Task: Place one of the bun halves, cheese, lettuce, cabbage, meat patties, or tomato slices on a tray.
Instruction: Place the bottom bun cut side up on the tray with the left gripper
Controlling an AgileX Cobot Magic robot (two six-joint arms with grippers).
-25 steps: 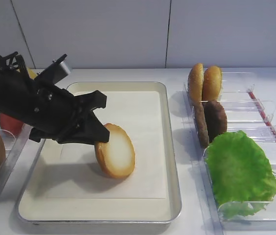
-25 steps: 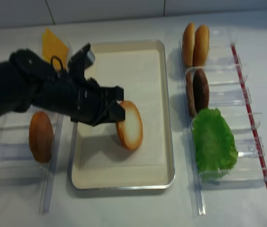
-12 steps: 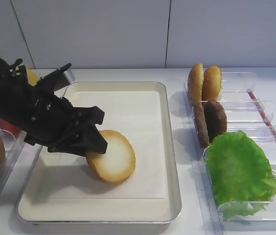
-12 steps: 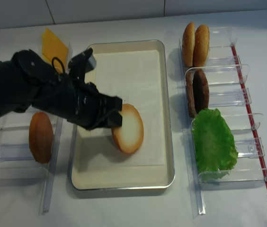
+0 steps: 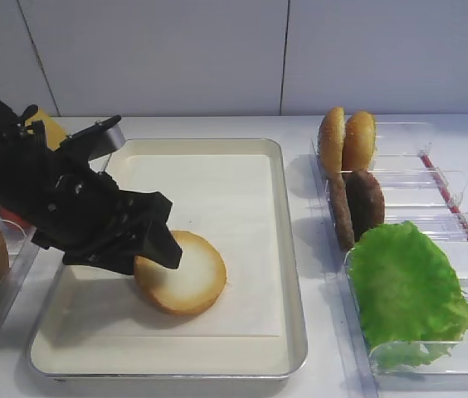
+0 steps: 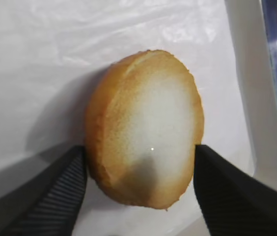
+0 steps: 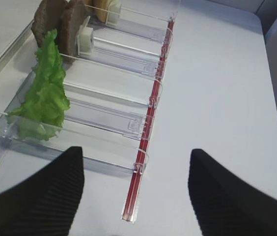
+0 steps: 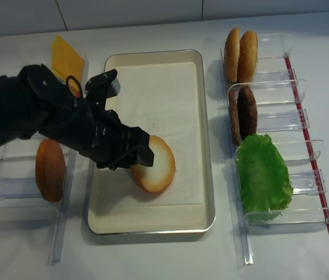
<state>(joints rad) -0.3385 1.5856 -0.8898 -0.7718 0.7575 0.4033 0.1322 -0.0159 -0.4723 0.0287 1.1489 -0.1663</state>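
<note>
A bun half (image 5: 182, 273) lies flat on the paper liner of the metal tray (image 5: 294, 274), pale cut face up, toward the tray's near half. The robot's left hand (image 6: 138, 189) hangs low over it, its two ribbed fingers (image 6: 55, 191) spread to either side of the crust in a released pose rather than a grip; whether they brush the crust cannot be told. On the desk (image 8: 170, 256) to the right of the tray, clear plastic bins (image 8: 281, 116) hold two golden buns (image 8: 239, 55) standing on edge, dark meat patties (image 8: 243, 114) also on edge, and a ruffled lettuce (image 8: 262, 175) leaf nearest the front. A slice of cheese (image 8: 66, 56) lies left of the tray, with a brown domed bun piece (image 8: 49, 169) nearer the front. The right hand (image 7: 136, 196) hovers wide open above bare desk just beside the bins, grasping nothing.
</note>
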